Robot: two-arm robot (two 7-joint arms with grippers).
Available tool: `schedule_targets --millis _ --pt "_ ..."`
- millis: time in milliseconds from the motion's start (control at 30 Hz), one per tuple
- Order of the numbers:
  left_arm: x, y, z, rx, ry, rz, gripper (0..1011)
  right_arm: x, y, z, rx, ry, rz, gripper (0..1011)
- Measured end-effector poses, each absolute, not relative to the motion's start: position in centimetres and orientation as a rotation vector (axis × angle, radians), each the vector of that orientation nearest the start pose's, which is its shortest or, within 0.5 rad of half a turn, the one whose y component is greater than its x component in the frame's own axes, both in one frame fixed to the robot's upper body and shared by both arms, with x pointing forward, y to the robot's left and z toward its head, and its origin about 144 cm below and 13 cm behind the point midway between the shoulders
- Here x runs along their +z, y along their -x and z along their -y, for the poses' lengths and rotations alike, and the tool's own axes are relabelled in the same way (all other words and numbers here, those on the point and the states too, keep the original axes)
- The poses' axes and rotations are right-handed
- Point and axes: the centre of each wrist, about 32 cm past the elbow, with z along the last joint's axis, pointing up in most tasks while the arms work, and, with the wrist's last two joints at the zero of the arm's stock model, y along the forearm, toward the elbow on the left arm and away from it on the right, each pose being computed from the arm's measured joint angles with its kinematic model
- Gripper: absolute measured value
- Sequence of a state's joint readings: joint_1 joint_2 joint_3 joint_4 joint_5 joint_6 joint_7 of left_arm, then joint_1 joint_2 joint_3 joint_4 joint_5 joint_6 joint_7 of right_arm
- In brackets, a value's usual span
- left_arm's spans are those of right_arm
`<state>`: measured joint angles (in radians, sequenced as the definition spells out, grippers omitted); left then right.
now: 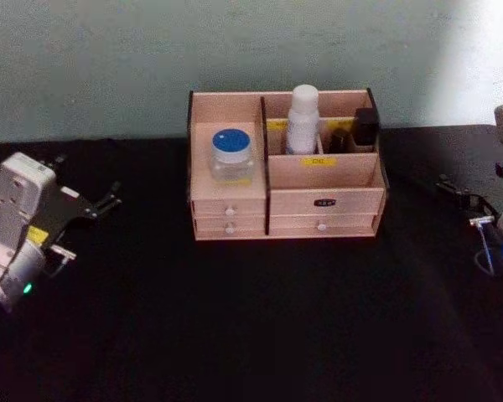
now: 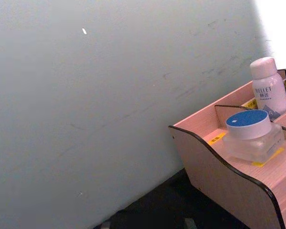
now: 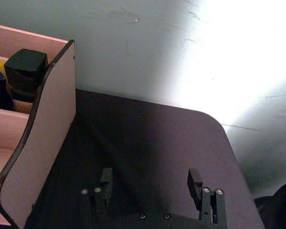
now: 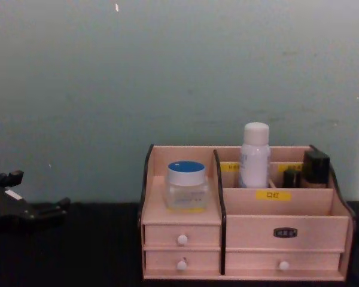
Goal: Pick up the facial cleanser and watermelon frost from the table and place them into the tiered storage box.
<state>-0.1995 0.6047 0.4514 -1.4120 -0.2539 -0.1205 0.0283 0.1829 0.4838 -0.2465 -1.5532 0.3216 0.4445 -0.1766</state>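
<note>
Backdrop: a plain pale grey-green wall [image 4: 107, 89] is seen behind a black table [image 1: 251, 335], with the tiered storage box [image 1: 318, 201] taken as the landmark here.
Facial cleanser [image 1: 302, 117]: stood upright in a rear compartment of the box, right of the centre divider, just beside the small black bottles [image 1: 365, 127].
Watermelon frost [image 1: 232, 157]: set on the box's left shelf above the two left drawers, blue lid up.
Task status: both items look to be already housed, so probably done.
Left gripper [image 1: 109, 199]: held over the table well to the left of the box, nothing carried; its fingers are wide apart.
Right gripper [image 3: 152, 183]: parked to the right of the box, fingers spread wide, nothing between them.
Handling, cleanser: probably light, stiff plastic, smooth and a bit slippery, tall so easily tipped; best gripped mid-body below the cap.
Handling, jar: squat and stable, maybe glass-like so possibly fragile; best pinched across the frosted sides under the lid.
</note>
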Motion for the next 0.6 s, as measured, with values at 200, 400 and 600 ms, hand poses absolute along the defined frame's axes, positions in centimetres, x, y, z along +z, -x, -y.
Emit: schedule_targets --millis 200,400,600 --pt "113.98 -48.86 -30.97 1.248 -0.304 0.285 1001 119.32 -49.93 29.92 -1.557 0.477 -0.075 1002" --pt "113.98 -48.86 -30.97 1.248 -0.304 0.285 1001 119.34 -49.92 29.92 -1.556 0.477 -0.075 1002" --pt "113.98 -48.86 -30.97 1.248 -0.304 0.285 1001 119.35 -49.92 29.92 -1.556 0.477 -0.075 1003"
